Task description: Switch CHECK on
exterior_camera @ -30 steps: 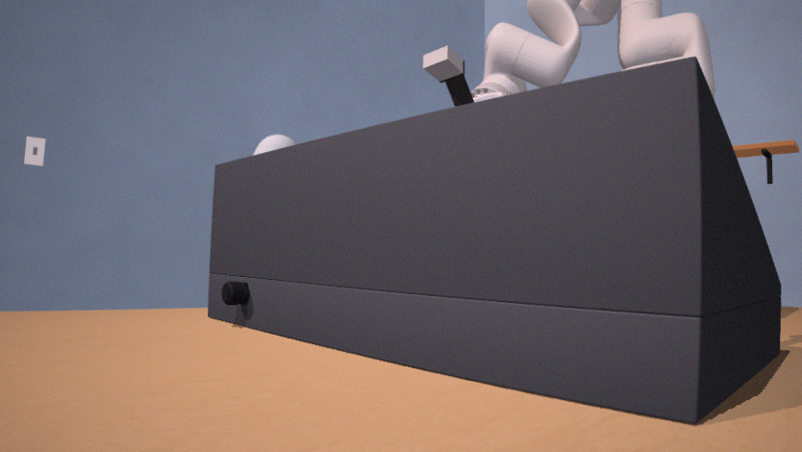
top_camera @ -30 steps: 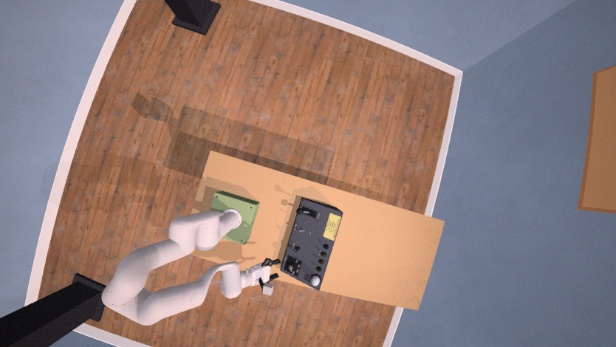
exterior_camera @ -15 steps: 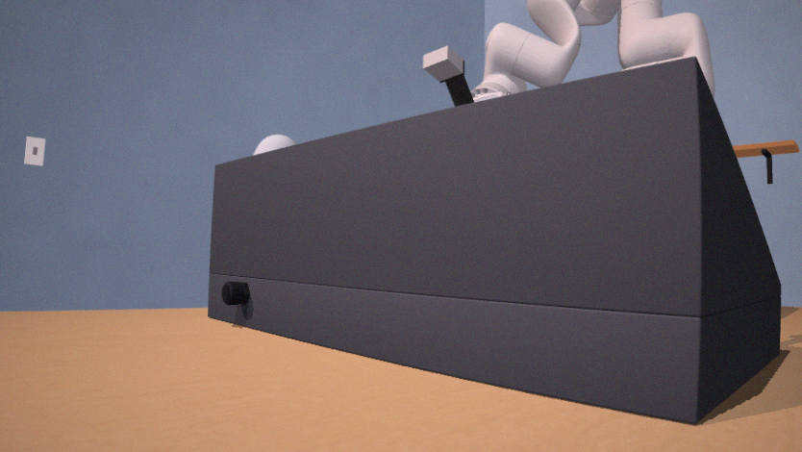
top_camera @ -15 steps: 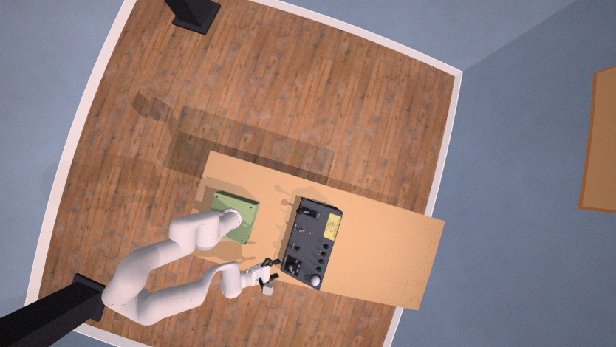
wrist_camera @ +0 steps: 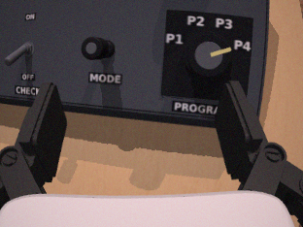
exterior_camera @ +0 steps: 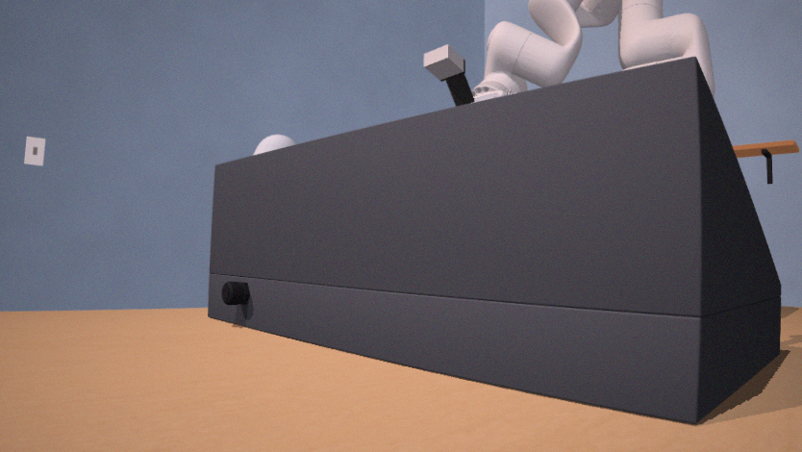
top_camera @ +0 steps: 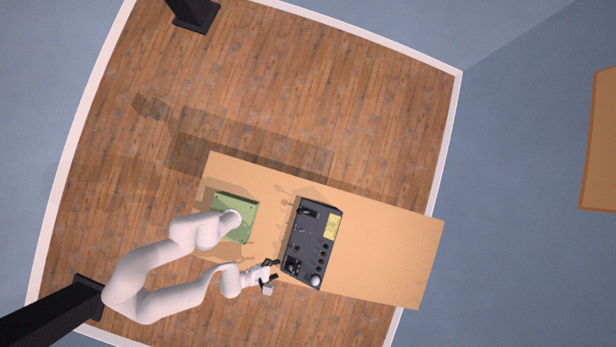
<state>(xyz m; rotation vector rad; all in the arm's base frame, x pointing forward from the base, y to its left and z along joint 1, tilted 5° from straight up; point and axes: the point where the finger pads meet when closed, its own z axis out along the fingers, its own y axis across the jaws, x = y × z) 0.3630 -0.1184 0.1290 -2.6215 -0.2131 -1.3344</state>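
Note:
The dark console [top_camera: 311,243] stands on the tan table. In the wrist view its CHECK toggle [wrist_camera: 18,54] sits at the far left of the panel, its grey lever leaning toward the OFF mark. To its right are the black MODE knob [wrist_camera: 97,48] and the PROGRAM dial [wrist_camera: 210,57], whose pointer is at P4. My gripper [wrist_camera: 140,101] is open and empty, just off the console's near edge, centred between MODE and PROGRAM. It also shows in the overhead view [top_camera: 267,272]. The exterior view shows the console's back [exterior_camera: 477,246].
A green base plate [top_camera: 235,215] carries my arm's foot, left of the console. The panel also has a yellow label [top_camera: 332,226], a row of small lamps [top_camera: 321,254], a white dome [top_camera: 315,280] and a lever at the far end [top_camera: 305,212]. A small black knob [exterior_camera: 234,292] is on the back.

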